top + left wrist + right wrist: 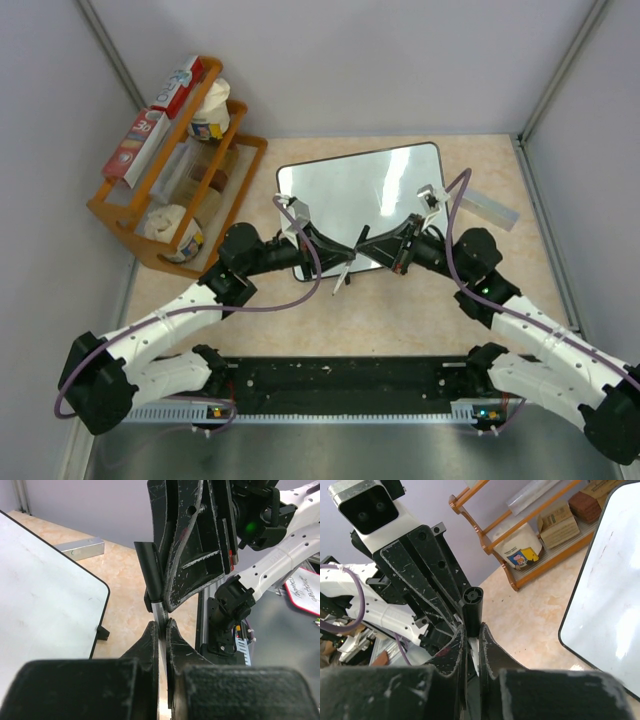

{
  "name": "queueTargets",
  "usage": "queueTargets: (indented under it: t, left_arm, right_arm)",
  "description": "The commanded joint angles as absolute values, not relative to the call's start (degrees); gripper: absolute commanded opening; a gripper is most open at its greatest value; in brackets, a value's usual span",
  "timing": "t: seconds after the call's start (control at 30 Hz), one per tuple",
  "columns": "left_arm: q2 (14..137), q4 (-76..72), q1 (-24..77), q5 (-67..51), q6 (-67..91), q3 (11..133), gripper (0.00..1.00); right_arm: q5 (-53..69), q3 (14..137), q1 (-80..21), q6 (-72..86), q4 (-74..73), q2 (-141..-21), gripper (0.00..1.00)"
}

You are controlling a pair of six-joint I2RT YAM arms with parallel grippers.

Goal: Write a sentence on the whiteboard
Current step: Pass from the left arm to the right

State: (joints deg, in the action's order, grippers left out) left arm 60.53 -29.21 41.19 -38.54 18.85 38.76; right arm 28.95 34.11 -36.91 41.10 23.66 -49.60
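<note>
The whiteboard [360,195] lies flat on the table, glossy white with a thin black rim, and I see no sentence on it. It also shows in the left wrist view [40,595] and the right wrist view [610,590]. My two grippers meet tip to tip above the board's near edge. My left gripper [346,253] [161,626] is shut on the pale barrel of a marker [342,275]. My right gripper [368,250] [472,630] is shut on the same marker just below its black cap [150,570] [472,605].
An orange wooden rack [120,215] [530,562] with boxes and bags stands at the far left. A small grey flat bar [492,208] [80,547] lies right of the board. A black rail [340,385] runs along the near edge.
</note>
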Motion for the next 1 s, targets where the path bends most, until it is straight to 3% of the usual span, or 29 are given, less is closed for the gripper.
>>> queueTargets:
  t: [0.0, 0.33, 0.37, 0.47, 0.6, 0.73, 0.77, 0.87, 0.97]
  left_arm:
    - [60.56, -31.73, 41.4, -42.1, 19.16, 38.85, 0.0]
    - [60.2, -30.85, 41.48, -41.66, 18.63, 38.67, 0.0]
    - [60.12, -30.76, 41.48, -41.49, 18.55, 38.67, 0.0]
    - [60.12, -30.76, 41.48, -41.57, 18.46, 38.76, 0.0]
    - [60.38, -30.59, 41.4, -42.36, 18.63, 38.94, 0.0]
    - [60.47, -30.59, 41.4, -42.8, 18.72, 38.85, 0.0]
    - [60.64, -30.59, 41.48, -42.8, 18.89, 38.85, 0.0]
    - [60.64, -30.5, 41.4, -43.15, 18.9, 38.93, 0.0]
    - [60.03, -29.18, 41.4, -42.19, 18.11, 39.02, 0.03]
  right_arm:
    - [28.39, 35.6, -37.44, 41.49, 27.33, -49.92, 0.0]
    - [27.95, 35.51, -37.62, 40.43, 26.37, -49.13, 0.02]
    - [28.3, 35.51, -37.62, 40.34, 26.37, -49.22, 0.19]
    - [28.48, 35.16, -37.62, 40.34, 27.15, -48.96, 0.42]
    - [29.0, 35.42, -37.62, 40.87, 27.95, -49.66, 0.49]
    - [29.79, 35.77, -37.71, 41.57, 29.44, -51.5, 0.4]
    - [30.32, 35.95, -37.62, 41.75, 29.88, -51.94, 0.27]
    - [30.85, 36.3, -37.88, 42.01, 30.06, -52.56, 0.0]
    - [29.98, 36.39, -38.05, 41.4, 28.75, -51.86, 0.0]
